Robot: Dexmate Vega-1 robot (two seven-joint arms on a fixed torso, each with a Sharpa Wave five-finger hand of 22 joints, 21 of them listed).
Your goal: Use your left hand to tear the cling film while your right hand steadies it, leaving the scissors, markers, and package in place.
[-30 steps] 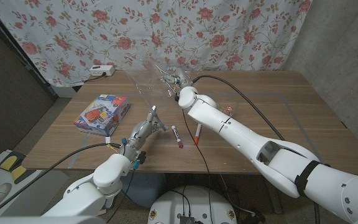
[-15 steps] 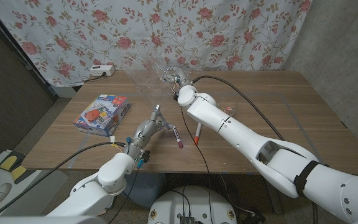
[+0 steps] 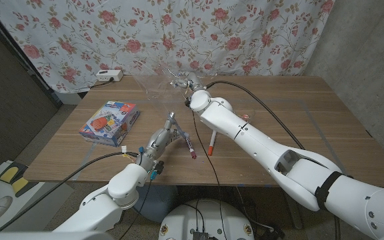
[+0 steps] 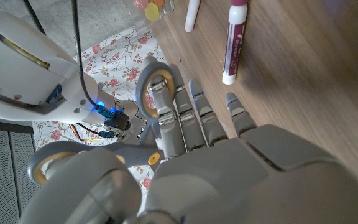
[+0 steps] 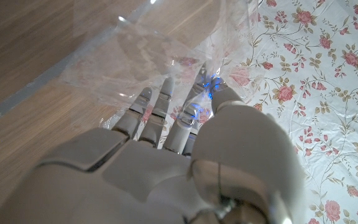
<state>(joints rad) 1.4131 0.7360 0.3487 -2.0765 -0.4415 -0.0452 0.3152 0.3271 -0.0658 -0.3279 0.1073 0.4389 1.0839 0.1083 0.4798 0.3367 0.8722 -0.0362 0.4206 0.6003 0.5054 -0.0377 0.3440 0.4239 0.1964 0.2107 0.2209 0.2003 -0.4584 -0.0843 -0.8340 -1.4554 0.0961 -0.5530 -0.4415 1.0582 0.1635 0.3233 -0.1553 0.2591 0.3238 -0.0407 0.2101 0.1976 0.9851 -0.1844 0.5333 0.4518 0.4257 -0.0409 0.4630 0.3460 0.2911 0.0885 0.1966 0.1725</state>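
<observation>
A crumpled sheet of clear cling film (image 3: 157,79) (image 5: 160,50) stands up off the far middle of the wooden table (image 3: 312,127). My right hand (image 3: 193,90) (image 5: 166,124) is at its right side, fingers reaching into the film with the thumb against it, and seems to hold it up. My left hand (image 3: 164,137) (image 4: 185,130) hovers low over the near table, fingers straight and holding a pair of grey scissors, well short of the film. A maroon marker (image 3: 190,145) (image 4: 234,40) lies just right of its fingertips, beside a red and white marker (image 3: 212,142) (image 4: 192,14).
A blue toy package (image 3: 110,122) lies at the left of the table. A white power strip (image 3: 109,75) sits at the far left corner. A floral curtain (image 3: 245,33) hangs behind the table. The right half is bare wood.
My left hand has slid forward and a little right, toward the film and the maroon marker. The right hand and the film have hardly moved.
</observation>
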